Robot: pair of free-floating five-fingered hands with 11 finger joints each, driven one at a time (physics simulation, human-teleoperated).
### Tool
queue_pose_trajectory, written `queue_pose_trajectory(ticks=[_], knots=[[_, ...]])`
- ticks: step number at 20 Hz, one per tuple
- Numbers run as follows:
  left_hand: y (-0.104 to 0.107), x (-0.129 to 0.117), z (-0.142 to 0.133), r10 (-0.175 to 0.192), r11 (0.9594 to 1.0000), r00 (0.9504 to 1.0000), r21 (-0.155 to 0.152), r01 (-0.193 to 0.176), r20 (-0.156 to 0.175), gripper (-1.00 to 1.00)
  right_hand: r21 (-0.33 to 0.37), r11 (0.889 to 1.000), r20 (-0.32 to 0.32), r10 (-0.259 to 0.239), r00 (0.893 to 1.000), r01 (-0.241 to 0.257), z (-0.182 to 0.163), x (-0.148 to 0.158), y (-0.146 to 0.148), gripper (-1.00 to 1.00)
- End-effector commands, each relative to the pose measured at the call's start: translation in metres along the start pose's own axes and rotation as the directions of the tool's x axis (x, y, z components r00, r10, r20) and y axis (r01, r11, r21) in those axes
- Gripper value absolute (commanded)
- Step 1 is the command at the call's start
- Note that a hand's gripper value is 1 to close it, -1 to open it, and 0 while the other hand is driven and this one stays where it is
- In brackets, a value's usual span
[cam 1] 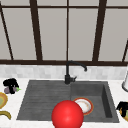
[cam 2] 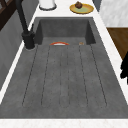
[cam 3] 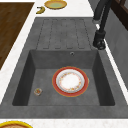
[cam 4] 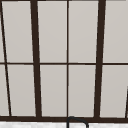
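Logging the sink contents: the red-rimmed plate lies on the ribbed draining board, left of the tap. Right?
Not quite. The red-rimmed plate lies in the sink basin, not on the draining board; the right side view shows it flat on the basin floor.

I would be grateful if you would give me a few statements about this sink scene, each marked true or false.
1. A red-rimmed plate lies in the sink basin. True.
2. The left hand hovers over the plate in the basin. False: in the front view it is over the counter, left of the sink, by a small dark object with a green tip.
3. The faucet is black. True.
4. The right hand is over the draining board. False: it is at the right edge of the front view, by a yellow plate on the counter.
5. A banana lies in the basin. False: it lies on the counter beyond the draining board, beside a yellow dish.
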Motion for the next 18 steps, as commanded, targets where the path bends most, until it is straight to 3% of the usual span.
queue_pose_trajectory(ticks=[1,18], knots=[[0.002,0.001,-0.031,-0.019,0.9996,0.9998,-0.021,0.019,-0.002,1.0,0.0,1.0,0.0,0.0,1.0,0.0,0.0,0.0,0.0,0.0],[0.009,0.01,-0.169,-0.023,0.9995,0.9997,-0.024,0.023,-0.005,1.0,0.0,1.0,0.0,0.0,1.0,0.0,0.0,0.0,0.0,0.0]])
